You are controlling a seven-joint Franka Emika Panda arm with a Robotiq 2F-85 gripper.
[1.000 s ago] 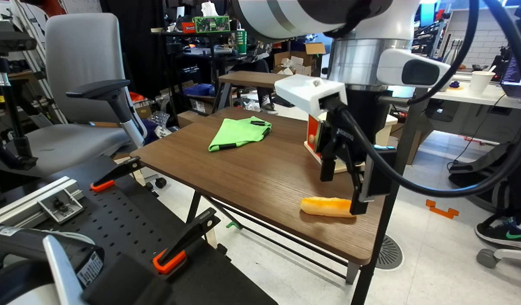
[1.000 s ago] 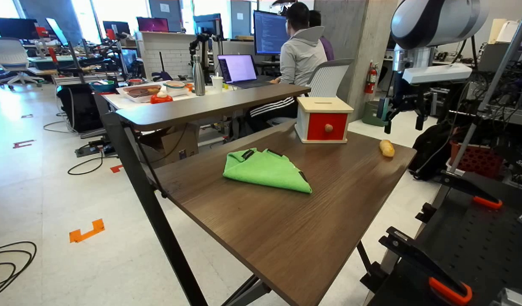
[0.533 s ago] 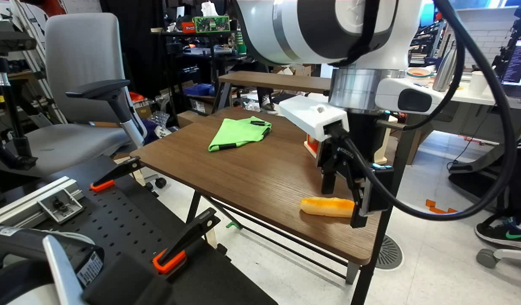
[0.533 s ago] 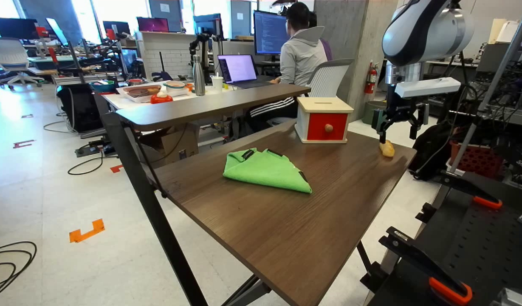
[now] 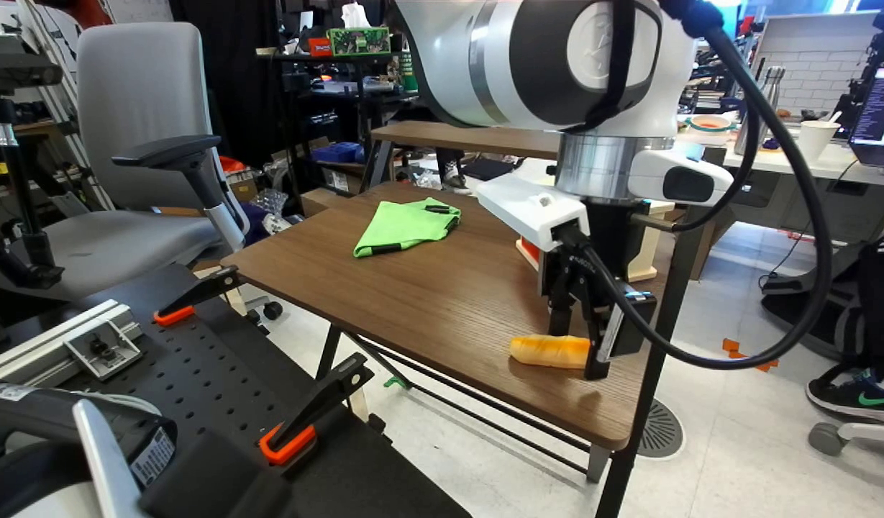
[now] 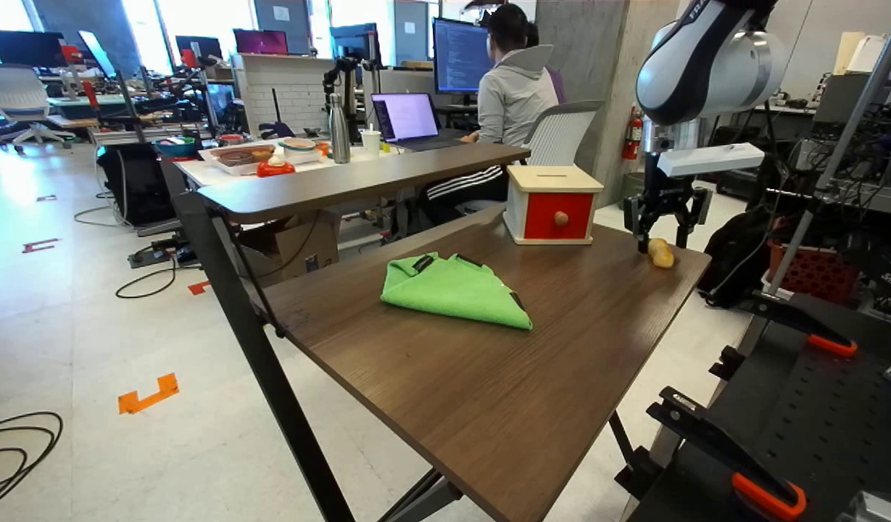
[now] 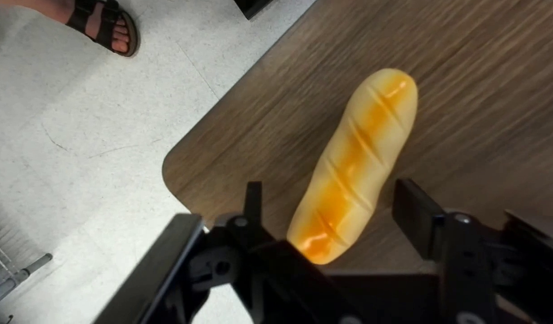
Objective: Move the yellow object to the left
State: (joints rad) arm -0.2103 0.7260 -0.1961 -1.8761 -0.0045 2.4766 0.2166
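The yellow object is a small bread-like roll with orange streaks. It lies on the brown table near a corner, and it shows in both exterior views (image 5: 546, 351) (image 6: 662, 259) and in the wrist view (image 7: 352, 166). My gripper (image 5: 577, 352) (image 6: 662, 248) points down at table height around one end of the roll. In the wrist view the gripper (image 7: 329, 191) is open. One finger stands on each side of the roll's near end, with a gap visible on both sides. In an exterior view a finger hides one end of the roll.
A green cloth (image 5: 406, 226) (image 6: 452, 290) lies further along the table (image 5: 413, 288) (image 6: 445, 384). A box with a red drawer (image 6: 554, 206) stands near the gripper. Table edges are close to the roll. A black pegboard bench (image 5: 219, 374) with clamps stands alongside.
My gripper has come down and moved sideways until its fingers are around the roll's end. The fingers are closer together than a second ago. The roll has not moved.
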